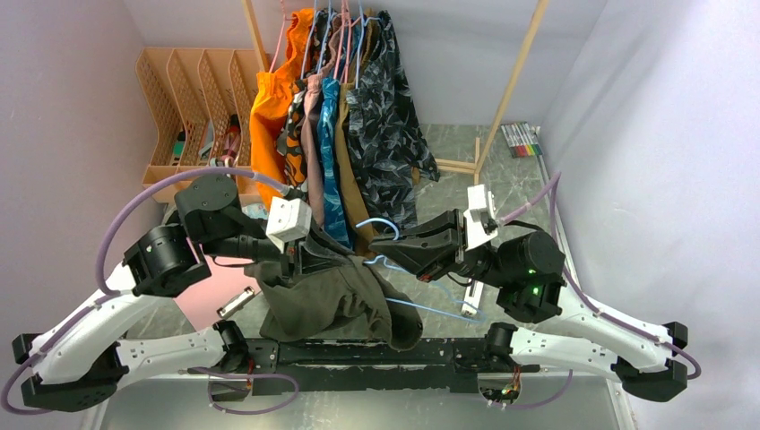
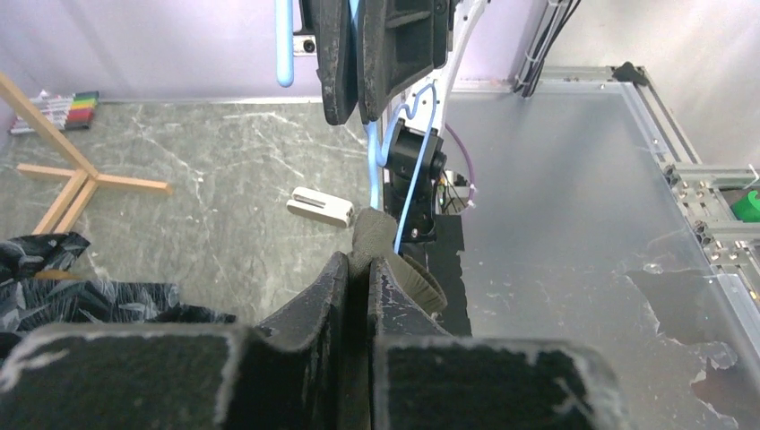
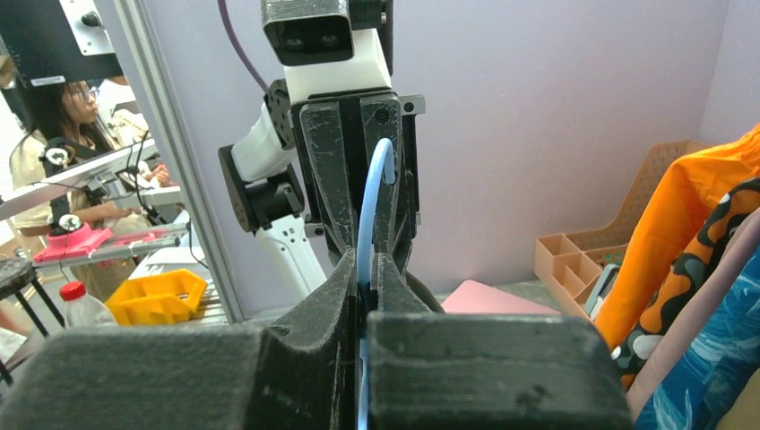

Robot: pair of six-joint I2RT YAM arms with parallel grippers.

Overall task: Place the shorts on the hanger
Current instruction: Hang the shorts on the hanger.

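The left gripper (image 2: 358, 269) is clamped shut on a fold of the shorts (image 1: 327, 305), possibly near the waistband. The right gripper (image 3: 366, 267) is pinched on the hanger (image 3: 362, 224), a thin blue wire. Their tips face each other, nearly meeting. The olive shorts droop in a bunch between the arms, over the table's (image 1: 529, 193) near edge. The clothes rack (image 1: 521, 60) hangs close behind, with open tabletop to the right.
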